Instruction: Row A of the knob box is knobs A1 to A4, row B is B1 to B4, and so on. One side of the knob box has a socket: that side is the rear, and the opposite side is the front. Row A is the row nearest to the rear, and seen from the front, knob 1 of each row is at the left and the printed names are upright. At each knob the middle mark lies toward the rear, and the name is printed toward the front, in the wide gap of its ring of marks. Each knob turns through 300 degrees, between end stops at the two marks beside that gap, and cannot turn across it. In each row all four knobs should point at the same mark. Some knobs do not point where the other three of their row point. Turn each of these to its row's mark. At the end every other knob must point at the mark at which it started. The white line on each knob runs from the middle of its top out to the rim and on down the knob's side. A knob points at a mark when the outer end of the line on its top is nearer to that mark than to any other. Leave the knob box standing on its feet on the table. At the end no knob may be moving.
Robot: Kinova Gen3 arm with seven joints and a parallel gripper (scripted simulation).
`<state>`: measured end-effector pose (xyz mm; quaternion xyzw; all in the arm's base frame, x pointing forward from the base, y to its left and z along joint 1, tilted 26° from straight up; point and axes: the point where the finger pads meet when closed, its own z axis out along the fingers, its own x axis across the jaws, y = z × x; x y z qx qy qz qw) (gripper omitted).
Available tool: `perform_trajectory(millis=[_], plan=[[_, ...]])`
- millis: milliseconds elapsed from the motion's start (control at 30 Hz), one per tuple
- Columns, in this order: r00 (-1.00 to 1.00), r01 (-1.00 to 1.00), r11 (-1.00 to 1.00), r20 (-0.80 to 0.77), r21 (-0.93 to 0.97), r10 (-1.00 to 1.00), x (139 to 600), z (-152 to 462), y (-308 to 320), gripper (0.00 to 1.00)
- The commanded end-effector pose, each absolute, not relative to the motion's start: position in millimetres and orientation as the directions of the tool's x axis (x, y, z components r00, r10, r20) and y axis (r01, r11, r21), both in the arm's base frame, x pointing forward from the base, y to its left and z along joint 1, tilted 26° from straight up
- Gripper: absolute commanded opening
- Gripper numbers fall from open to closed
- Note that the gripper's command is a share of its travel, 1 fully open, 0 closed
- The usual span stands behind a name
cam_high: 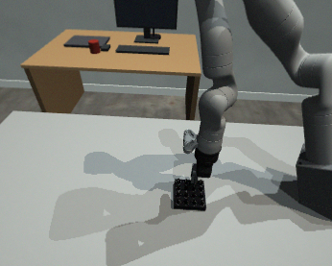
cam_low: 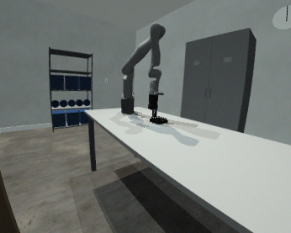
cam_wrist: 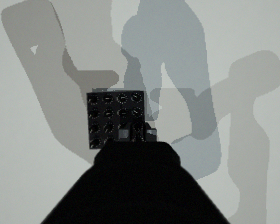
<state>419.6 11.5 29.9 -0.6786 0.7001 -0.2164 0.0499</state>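
Observation:
The black knob box (cam_high: pixel 190 207) (cam_low: pixel 159 121) (cam_wrist: pixel 101 106) stands on the white table, its knobs in a square grid. The printed names and most white lines are too small and dark to read. My gripper (cam_high: pixel 194 180) (cam_low: pixel 154 117) (cam_wrist: pixel 137 128) points down at the box's edge that is far in the top view. Its fingers are partly open, one to each side of a knob in the outermost right column of the wrist view. I cannot tell whether the fingertips reach down beside that knob. The gripper body hides the box's lower right corner in the wrist view.
The arm's base (cam_high: pixel 320 185) (cam_low: pixel 127 105) stands on the table, to the right in the top view. Arm shadows fall across the table top (cam_high: pixel 27 174) and the box. A desk (cam_high: pixel 51 59) with a monitor, a shelf (cam_low: pixel 71 71) and a cabinet (cam_low: pixel 217 76) stand away from the table.

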Motion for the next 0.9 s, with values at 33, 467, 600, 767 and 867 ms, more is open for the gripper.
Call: perform_trajectory(millis=[33,467,600,767,867], plan=[[-0.074,-0.928,-0.015,0.223,-0.372,-0.972,419.8,30.3,11.8,0.46],[-0.074,-0.928,-0.015,0.223,-0.372,-0.972,420.1,29.6,11.6,0.46],[-0.074,-0.928,-0.015,0.223,-0.372,-0.972,420.8,27.8,11.1,0.46],[-0.074,-0.928,-0.015,0.223,-0.372,-0.972,422.2,24.3,10.2,0.46],[-0.074,-0.928,-0.015,0.223,-0.372,-0.972,422.6,23.5,10.0,0.46]])
